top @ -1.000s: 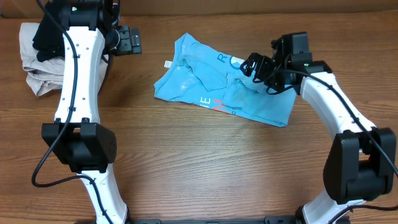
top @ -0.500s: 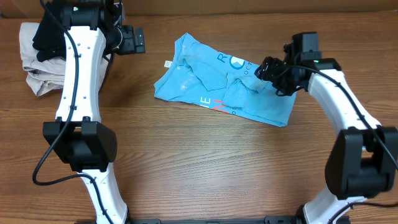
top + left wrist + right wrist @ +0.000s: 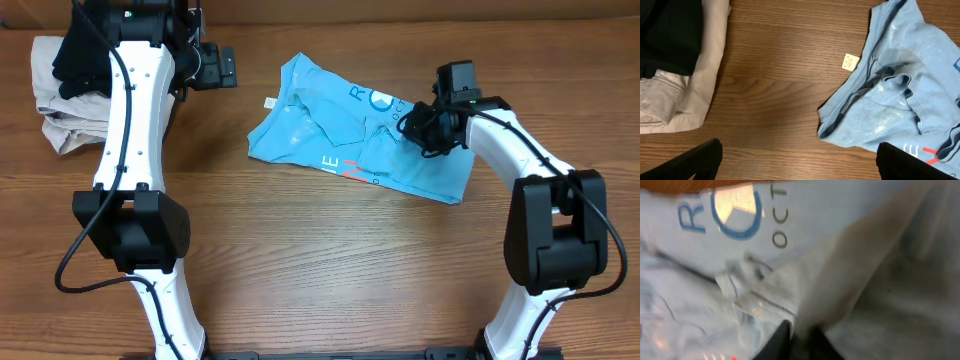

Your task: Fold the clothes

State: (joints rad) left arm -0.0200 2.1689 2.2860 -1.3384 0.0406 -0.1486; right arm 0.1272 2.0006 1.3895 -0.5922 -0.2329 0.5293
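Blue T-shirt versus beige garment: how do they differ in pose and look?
The blue T-shirt lies spread, rumpled, mid-table; the beige garment sits bunched at the far-left corner. A black garment lies on the beige garment, none on the blue T-shirt. Both rest on the wooden table.

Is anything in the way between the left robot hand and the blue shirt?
No, nothing visible. Only bare wooden table lies between the open left gripper and the T-shirt. The pile of beige and black clothes sits on the gripper's other side, away from the shirt.
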